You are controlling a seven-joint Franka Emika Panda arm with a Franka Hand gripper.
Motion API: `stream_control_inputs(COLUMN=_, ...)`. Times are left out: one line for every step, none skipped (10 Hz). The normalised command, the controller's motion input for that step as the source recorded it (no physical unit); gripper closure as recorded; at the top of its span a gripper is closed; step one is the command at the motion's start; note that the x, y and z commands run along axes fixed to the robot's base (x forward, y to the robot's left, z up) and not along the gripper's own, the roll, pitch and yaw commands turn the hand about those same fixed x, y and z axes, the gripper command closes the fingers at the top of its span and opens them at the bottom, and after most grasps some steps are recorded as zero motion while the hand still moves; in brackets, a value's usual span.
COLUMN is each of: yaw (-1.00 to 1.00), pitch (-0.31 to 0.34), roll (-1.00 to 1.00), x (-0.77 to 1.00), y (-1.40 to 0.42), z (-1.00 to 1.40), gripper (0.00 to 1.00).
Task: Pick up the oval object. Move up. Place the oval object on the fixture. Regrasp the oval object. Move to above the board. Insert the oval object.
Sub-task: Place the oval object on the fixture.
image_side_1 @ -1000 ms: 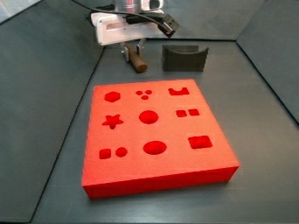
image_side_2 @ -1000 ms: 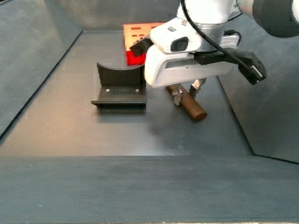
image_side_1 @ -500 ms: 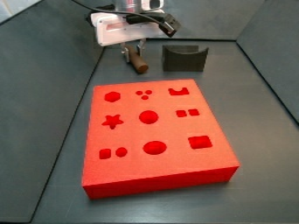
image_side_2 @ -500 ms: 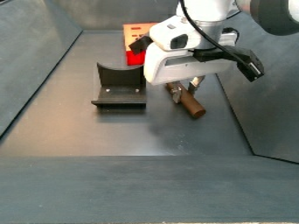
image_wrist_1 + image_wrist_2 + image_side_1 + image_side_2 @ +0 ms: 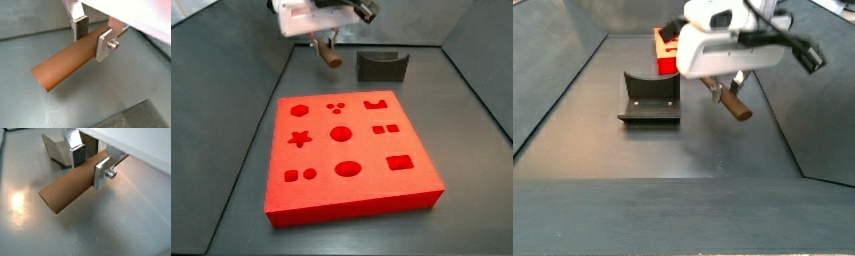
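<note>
Reddish-brown rod-like oval object [image 5: 67,67], smooth, rounded end, clamped near its middle between the flat silver fingers [image 5: 104,44] of the gripper [image 5: 92,36]; held about level, clear of the floor in a side view [image 5: 734,106].

Small dark grey-green fixture [image 5: 381,66] with U-shaped notch stands upright on the floor, notch empty, near the peg [image 5: 327,54] but apart from it.

Large bright red rectangular board [image 5: 348,153], shaped cut-outs in its top face, lies flat; all holes empty.
</note>
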Motion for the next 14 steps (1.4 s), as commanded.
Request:
stream_control_inputs(yaw=0.0, pitch=0.0, roll=0.0, x=0.0, y=0.0, z=1.0, gripper=1.0)
stream_control_inputs(yaw=0.0, pitch=-0.009, roll=-0.01, x=0.01, y=0.0, z=1.0, gripper=1.0)
stream_control_inputs(yaw=0.0, pitch=0.02, roll=-0.03, x=0.0, y=0.0, z=1.0, gripper=1.0)
stream_control_inputs(yaw=0.0, pitch=0.024, roll=-0.03, x=0.0, y=0.0, z=1.0, gripper=1.0)
stream_control_inputs(yaw=0.0, pitch=0.031, roll=-0.05, x=-0.01, y=-0.01, z=1.0, gripper=1.0)
stream_control_inputs(yaw=0.01, pitch=0.032, roll=-0.06, x=-0.01, y=-0.01, z=1.0, gripper=1.0)
stream_control_inputs(yaw=0.01, pitch=0.032, roll=-0.08, x=-0.02, y=-0.01, z=1.0, gripper=1.0)
stream_control_inputs(yaw=0.0, pitch=0.033, roll=-0.09, x=-0.02, y=-0.01, z=1.0, gripper=1.0)
stream_control_inputs(yaw=0.0, pitch=0.036, roll=-0.11, x=-0.02, y=-0.01, z=0.83, gripper=1.0)
stream_control_inputs(yaw=-0.01, pitch=0.043, roll=-0.12, x=-0.01, y=-0.01, z=0.68, gripper=1.0)
stream_control_inputs(yaw=-0.02, pitch=0.049, roll=-0.13, x=-0.01, y=-0.01, z=0.52, gripper=1.0)
stream_control_inputs(yaw=-0.02, pitch=0.058, roll=-0.14, x=0.0, y=0.0, z=0.37, gripper=1.0)
stream_control_inputs(yaw=-0.03, pitch=0.069, roll=-0.15, x=0.01, y=0.0, z=0.17, gripper=1.0)
stream_control_inputs(yaw=-1.0, pitch=0.135, roll=-0.14, x=1.0, y=-0.64, z=-0.29, gripper=1.0)
